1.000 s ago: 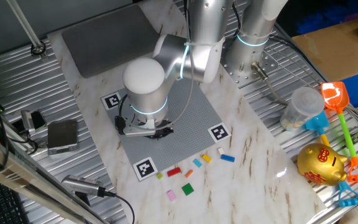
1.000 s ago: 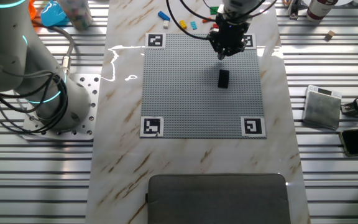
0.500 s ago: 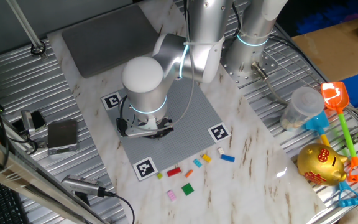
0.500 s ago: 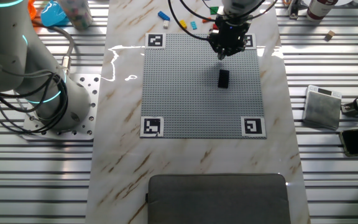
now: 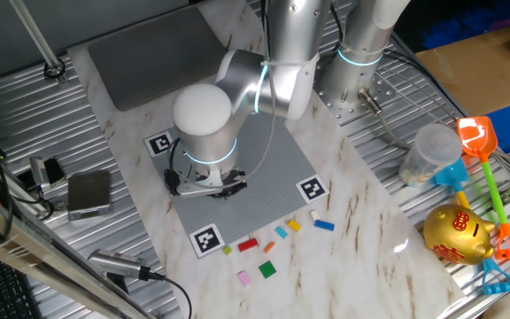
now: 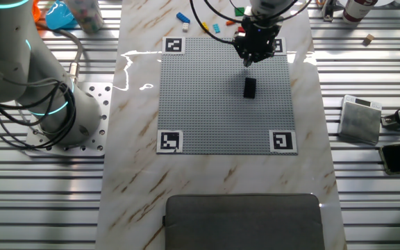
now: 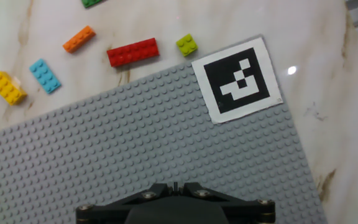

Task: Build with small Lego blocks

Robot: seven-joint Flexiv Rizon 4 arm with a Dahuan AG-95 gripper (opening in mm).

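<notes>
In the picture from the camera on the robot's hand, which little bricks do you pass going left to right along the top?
Yellow brick → light blue brick → orange brick → red brick → yellow-green brick. A green brick at the top edge is left out, since it overlaps the orange one's span.

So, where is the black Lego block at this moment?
In the other fixed view, the black block stands on the grey studded plate, right of its centre, just below the gripper.

arm (image 5: pixel 277 53): silver, white round joint caps | glowing cyan rings | black cables | claw (image 6: pixel 250 61): black
</notes>
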